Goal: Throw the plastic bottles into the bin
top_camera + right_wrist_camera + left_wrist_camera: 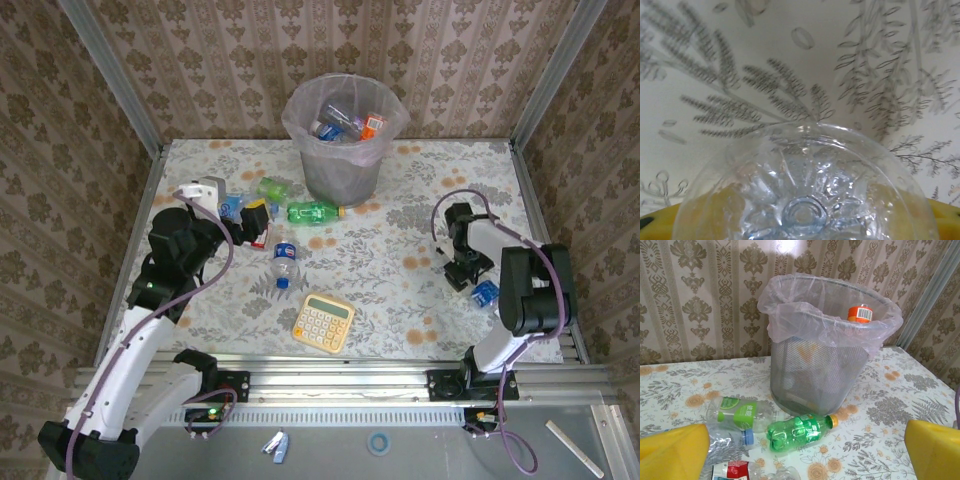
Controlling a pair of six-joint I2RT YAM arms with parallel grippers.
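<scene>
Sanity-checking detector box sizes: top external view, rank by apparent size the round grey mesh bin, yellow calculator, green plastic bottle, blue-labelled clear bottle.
1. round grey mesh bin
2. yellow calculator
3. green plastic bottle and blue-labelled clear bottle: look alike, unranked.

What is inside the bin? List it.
The bin holds an orange bottle and several crushed clear bottles with blue labels. Whatever lies beneath them is covered.

Bottles [314,212] before bin [342,178]; calculator [323,322] nearer.
</scene>
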